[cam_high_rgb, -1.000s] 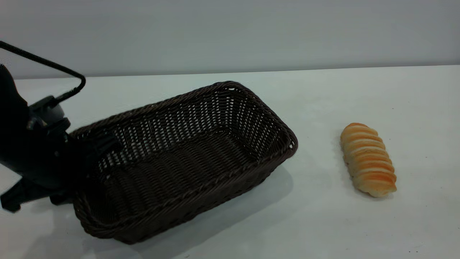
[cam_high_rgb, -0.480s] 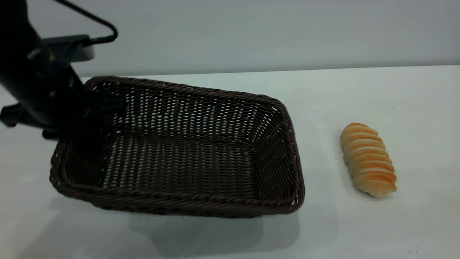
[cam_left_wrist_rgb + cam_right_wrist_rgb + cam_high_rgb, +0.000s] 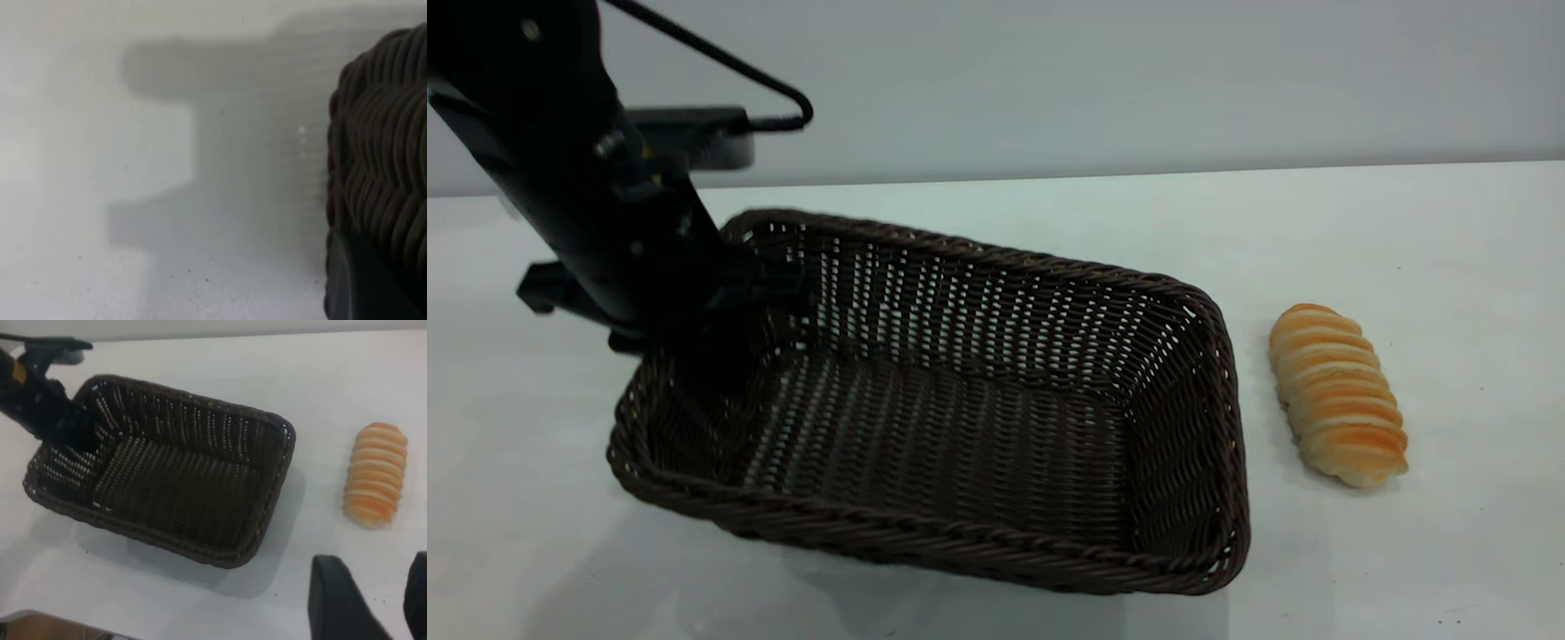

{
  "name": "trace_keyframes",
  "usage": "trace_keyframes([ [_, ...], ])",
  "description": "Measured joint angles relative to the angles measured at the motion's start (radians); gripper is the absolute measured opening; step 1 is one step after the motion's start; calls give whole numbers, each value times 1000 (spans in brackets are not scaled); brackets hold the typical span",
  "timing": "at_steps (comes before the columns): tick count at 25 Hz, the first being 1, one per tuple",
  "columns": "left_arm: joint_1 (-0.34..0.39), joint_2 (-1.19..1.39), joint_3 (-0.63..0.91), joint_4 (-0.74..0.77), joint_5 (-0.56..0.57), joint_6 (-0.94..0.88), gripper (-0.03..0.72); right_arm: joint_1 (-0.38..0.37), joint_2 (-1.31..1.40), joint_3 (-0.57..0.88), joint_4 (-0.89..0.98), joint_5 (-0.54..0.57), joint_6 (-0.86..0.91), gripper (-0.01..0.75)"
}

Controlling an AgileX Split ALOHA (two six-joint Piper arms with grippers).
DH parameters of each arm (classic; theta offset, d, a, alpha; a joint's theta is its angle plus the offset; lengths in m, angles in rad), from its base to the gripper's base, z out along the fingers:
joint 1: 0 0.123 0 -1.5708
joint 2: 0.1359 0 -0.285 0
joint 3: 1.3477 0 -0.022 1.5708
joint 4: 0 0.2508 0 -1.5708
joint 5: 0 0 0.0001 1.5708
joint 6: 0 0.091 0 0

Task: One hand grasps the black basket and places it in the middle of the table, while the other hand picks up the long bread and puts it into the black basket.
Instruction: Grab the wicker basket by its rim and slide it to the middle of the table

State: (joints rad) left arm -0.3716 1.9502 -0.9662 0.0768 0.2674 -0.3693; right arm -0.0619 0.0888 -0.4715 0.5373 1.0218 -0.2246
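Observation:
The black basket (image 3: 996,542) hangs tilted a little above the white table (image 3: 996,204), its shadow beneath it. My left gripper (image 3: 725,298) is shut on the rim of the basket's left short end. The left wrist view shows the weave (image 3: 387,160) close against one finger (image 3: 360,280). The long bread (image 3: 1338,396) lies on the table just right of the basket, apart from it. In the right wrist view the basket (image 3: 187,427) and the bread (image 3: 375,473) both show. My right gripper (image 3: 375,563) is open and empty, hovering short of the bread.
A grey wall (image 3: 1049,80) runs behind the table's far edge. Bare tabletop lies right of and in front of the bread (image 3: 1476,551). The left arm's cable (image 3: 720,62) loops above the basket's left end.
My left gripper has lifted the basket, turned it and carried it rightward, closer to the bread. The bread has not moved.

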Motion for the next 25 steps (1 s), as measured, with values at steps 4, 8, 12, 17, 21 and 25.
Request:
trace_keyframes([
  [4, 0, 37, 0, -20, -7, -1, 134, 0, 0, 0, 0, 3, 0, 239],
  [8, 0, 75, -5, -29, -15, -9, 134, 0, 0, 0, 0, 3, 0, 239],
  [12, 0, 97, -6, -31, -22, -21, 135, 0, 0, 0, 0, 5, 0, 239],
  [17, 0, 98, -6, -31, -27, -24, 135, 0, 0, 0, 0, 7, 0, 239],
  [21, 2, 107, -6, -31, -26, -28, 135, 0, 0, 0, 0, 8, 0, 239],
  [25, 12, 118, -8, -31, -15, -53, 136, 0, 0, 0, 1, 8, 0, 239],
])
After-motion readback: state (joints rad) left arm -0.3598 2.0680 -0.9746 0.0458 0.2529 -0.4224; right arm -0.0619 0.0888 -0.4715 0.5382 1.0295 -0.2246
